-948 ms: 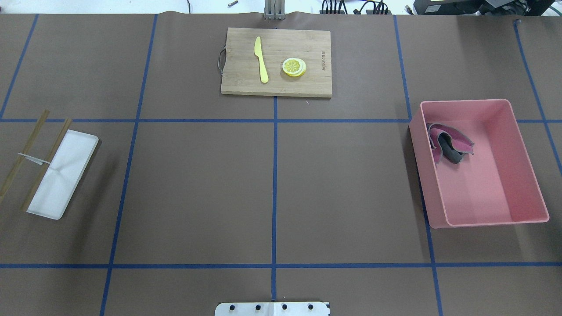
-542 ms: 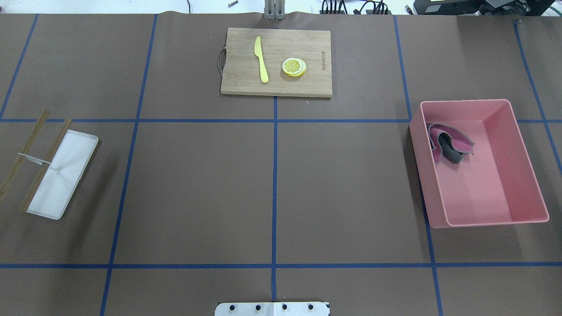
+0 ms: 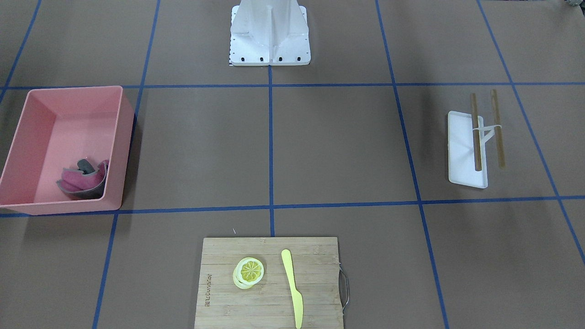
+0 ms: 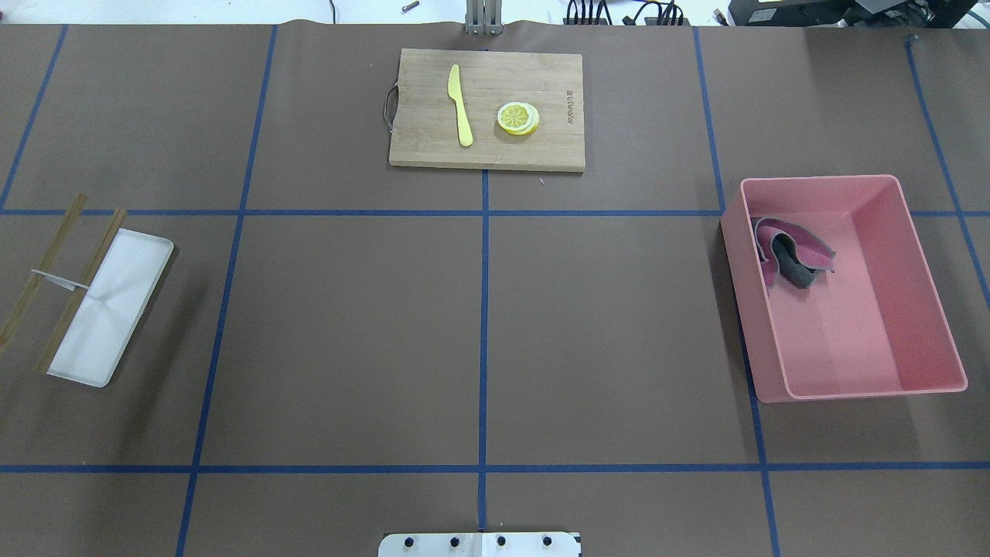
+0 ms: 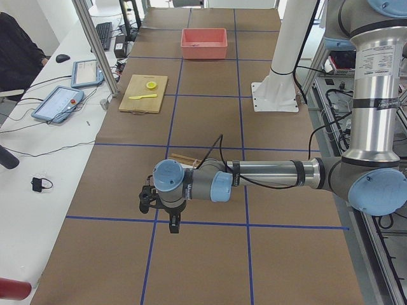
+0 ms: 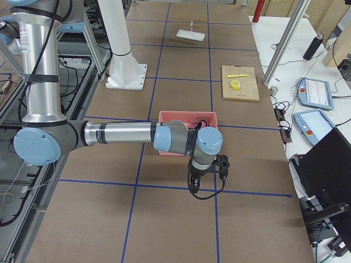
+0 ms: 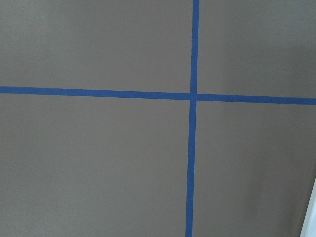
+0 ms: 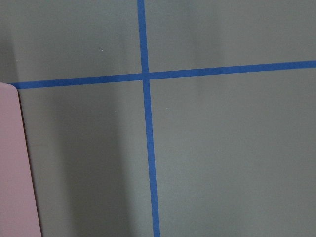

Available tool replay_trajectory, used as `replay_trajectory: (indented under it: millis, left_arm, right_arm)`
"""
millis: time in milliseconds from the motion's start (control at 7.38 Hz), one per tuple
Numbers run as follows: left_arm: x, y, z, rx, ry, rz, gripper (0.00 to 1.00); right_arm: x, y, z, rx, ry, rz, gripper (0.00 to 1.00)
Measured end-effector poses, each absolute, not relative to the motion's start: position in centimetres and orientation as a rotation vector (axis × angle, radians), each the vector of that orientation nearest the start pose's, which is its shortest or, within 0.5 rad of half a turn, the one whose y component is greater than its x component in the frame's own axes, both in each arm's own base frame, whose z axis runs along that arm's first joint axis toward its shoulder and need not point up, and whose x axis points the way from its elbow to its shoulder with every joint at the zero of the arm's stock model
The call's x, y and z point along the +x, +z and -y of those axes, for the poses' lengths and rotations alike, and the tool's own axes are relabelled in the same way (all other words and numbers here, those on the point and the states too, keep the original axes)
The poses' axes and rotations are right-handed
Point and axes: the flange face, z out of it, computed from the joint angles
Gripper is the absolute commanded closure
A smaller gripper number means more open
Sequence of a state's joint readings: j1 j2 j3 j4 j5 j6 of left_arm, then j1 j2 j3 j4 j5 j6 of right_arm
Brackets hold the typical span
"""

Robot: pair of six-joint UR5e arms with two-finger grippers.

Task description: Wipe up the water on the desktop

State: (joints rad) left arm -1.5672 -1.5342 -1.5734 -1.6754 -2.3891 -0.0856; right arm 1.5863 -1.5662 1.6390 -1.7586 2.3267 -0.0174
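Note:
The desktop (image 4: 356, 333) is a matte brown surface crossed by blue tape lines; I see no water on it. A crumpled pink and grey cloth (image 4: 789, 251) lies in a pink bin (image 4: 874, 391) at the right. My left gripper (image 5: 172, 225) hangs over the table's left end, showing only in the exterior left view. My right gripper (image 6: 193, 189) hangs just past the bin (image 6: 186, 115), showing only in the exterior right view. I cannot tell whether either is open or shut. Both wrist views show mostly bare desktop and tape, no fingers.
A bamboo cutting board (image 4: 433, 147) at the far middle carries a yellow knife (image 4: 461, 104) and a lemon slice (image 4: 517, 118). A white tray (image 4: 116, 309) with two wooden sticks (image 4: 81, 290) lies at the left. The robot's base plate (image 4: 479, 544) is at the near edge.

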Motion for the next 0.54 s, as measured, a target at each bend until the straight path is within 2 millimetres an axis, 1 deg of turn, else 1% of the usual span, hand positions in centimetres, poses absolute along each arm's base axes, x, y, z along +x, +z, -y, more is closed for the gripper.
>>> replay_trajectory:
  millis: [542]
  left_arm:
    - [-5.92, 66.30, 48.07, 0.029, -0.048, -0.816, 0.02]
  right_arm:
    - [7.66, 64.36, 48.53, -0.067, 0.027, 0.700, 0.00]
